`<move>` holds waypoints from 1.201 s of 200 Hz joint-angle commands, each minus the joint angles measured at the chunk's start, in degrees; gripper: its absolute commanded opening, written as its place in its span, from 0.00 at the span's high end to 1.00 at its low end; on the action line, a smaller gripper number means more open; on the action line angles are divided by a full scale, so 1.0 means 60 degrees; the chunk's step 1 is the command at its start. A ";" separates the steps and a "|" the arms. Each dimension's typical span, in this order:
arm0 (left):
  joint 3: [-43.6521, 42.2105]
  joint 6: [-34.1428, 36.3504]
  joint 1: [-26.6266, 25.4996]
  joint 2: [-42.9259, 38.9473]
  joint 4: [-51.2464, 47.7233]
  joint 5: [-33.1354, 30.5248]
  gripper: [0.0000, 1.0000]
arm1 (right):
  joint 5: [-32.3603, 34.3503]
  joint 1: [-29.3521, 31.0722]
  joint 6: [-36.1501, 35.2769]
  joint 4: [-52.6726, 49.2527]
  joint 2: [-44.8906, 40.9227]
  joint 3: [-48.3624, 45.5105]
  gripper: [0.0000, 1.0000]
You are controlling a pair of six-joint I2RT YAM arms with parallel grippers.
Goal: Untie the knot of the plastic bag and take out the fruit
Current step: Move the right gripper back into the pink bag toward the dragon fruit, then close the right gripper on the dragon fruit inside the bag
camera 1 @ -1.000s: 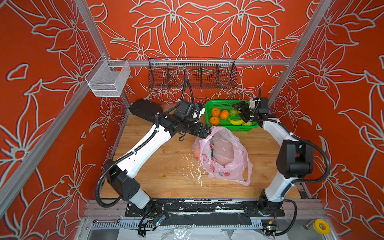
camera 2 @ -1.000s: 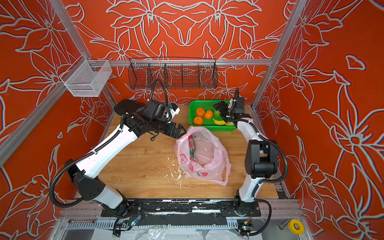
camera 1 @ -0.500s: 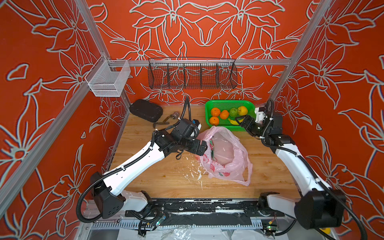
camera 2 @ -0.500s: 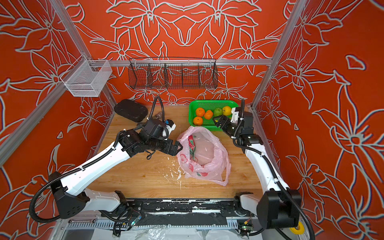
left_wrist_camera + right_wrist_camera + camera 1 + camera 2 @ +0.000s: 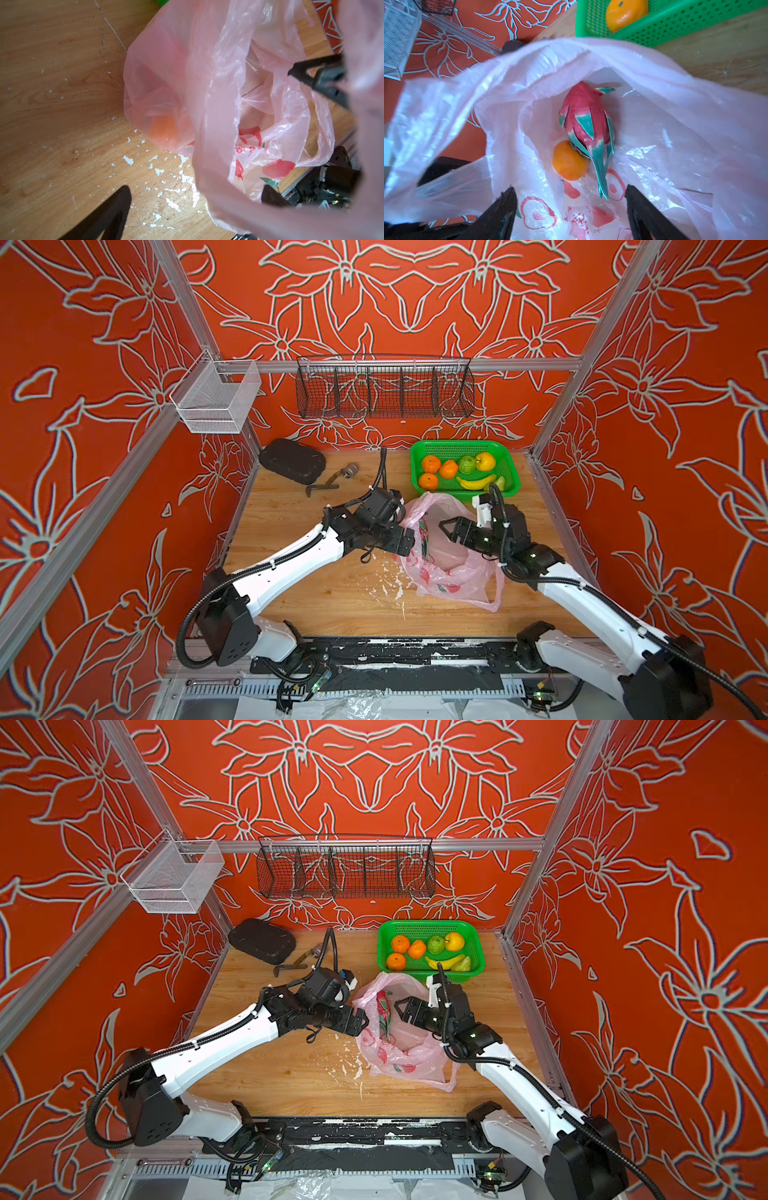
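Note:
The pale pink plastic bag (image 5: 449, 568) (image 5: 407, 1052) lies on the wooden table with its mouth gaping. The knot is out of view. Inside lie a pink-and-green dragon fruit (image 5: 586, 122) (image 5: 424, 537) and an orange (image 5: 569, 161), which also glows through the film (image 5: 164, 128). My left gripper (image 5: 409, 541) (image 5: 196, 188) stands open at the bag's left rim, with loose film draped between its fingers. My right gripper (image 5: 444, 529) (image 5: 570, 187) hovers open over the mouth, its fingers astride the printed film just short of the fruit. More fruit sits in the green basket (image 5: 457, 443).
The green basket (image 5: 424, 923) stands just behind the bag and also holds a banana (image 5: 473, 482). A black pad (image 5: 291, 460) and a metal tool (image 5: 328, 485) lie at the back left. White flakes (image 5: 386, 585) litter the table. Wire baskets (image 5: 384, 385) hang on the back wall.
The left arm has shifted a little toward the front at the bag's left rim. The right arm has left the green basket and come to the bag's mouth.

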 commanded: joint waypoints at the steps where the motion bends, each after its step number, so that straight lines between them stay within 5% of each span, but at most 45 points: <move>1: 0.0434 -0.0043 -0.0073 0.0492 0.0161 -0.0057 0.08 | 0.1157 0.0434 0.0179 0.1234 0.0249 -0.0538 0.18; 58: 0.1073 -0.0372 -0.0072 0.1280 -0.1022 -0.0476 0.36 | 0.2348 0.1499 0.0300 0.2873 0.2084 -0.0779 0.18; 118: 0.0610 -0.0854 -0.0079 0.0436 -0.1462 -0.0896 1.00 | 0.3258 0.2024 0.0714 0.3876 0.3470 -0.0448 0.14; 172: 0.0375 -0.1437 -0.0099 -0.0391 -0.2195 -0.1134 1.00 | 0.3316 0.2037 0.0266 0.4186 0.4102 -0.0061 0.03; 240: 0.0072 -0.1521 -0.0161 -0.0595 -0.2276 -0.1024 1.00 | 0.3287 0.2050 0.0105 0.4310 0.5317 0.0813 0.03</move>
